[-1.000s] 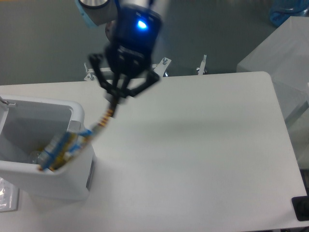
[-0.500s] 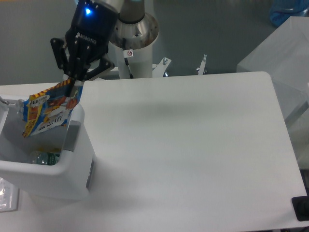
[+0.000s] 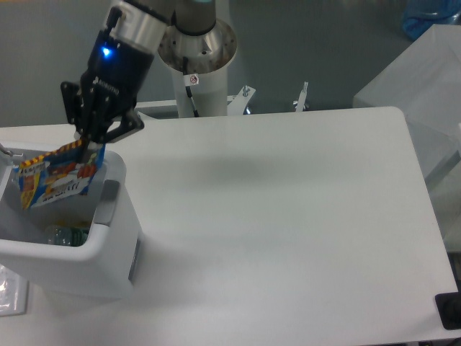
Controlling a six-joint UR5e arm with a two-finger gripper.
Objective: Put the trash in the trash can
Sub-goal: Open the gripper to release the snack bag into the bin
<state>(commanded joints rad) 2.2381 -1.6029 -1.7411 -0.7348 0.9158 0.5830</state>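
Camera view from above the desk [image 3: 288,216]: my end effector [image 3: 90,148] hangs at about nine o'clock in the picture, above the open mouth of the trash can [image 3: 119,216]. Its two fingers are pinched narrow on the upper right corner of the snack bag [image 3: 54,176], which dangles from them, tilted, with its blue face and orange edges turned to the lens. The bag's lower part is inside the can's opening, below the line of the thick white rim. Down in the can, toward six o'clock from the bag, lies the bottle [image 3: 68,236]; only a bit of green label shows past the rim. The can stands at the desk's left edge, grey panel facing three o'clock.
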